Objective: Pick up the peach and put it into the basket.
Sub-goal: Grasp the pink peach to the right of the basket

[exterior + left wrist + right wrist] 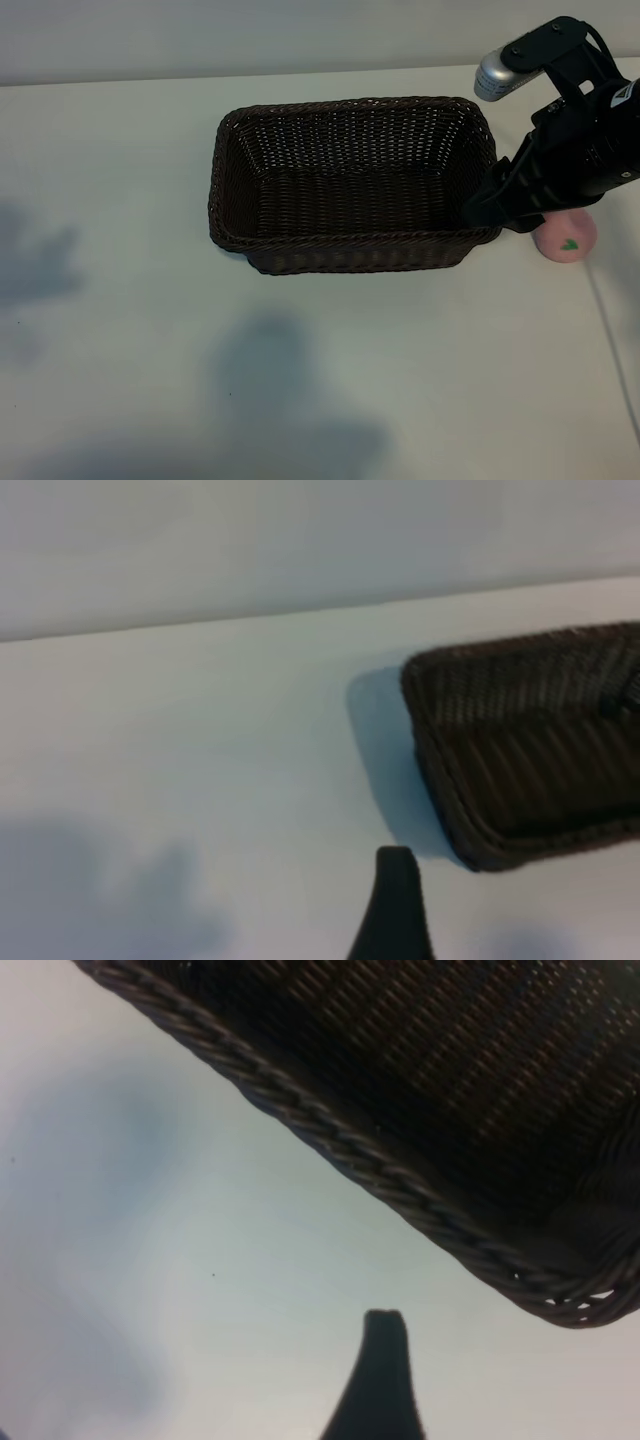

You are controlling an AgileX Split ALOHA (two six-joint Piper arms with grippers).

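Observation:
The basket, dark brown wicker, stands empty in the middle of the white table. The peach, a small pale pink ball with a green leaf mark, lies on the table just right of the basket. My right gripper hangs over the basket's right end, with the arm partly covering the peach. It is open and holds nothing. In the right wrist view one dark finger shows over bare table beside the basket rim; the peach is out of that view. The left wrist view shows one finger of my open left gripper, short of the basket's corner.
The white table runs wide to the left and front of the basket, with soft arm shadows on it. A pale wall backs the table. A thin cable trails along the table's right edge.

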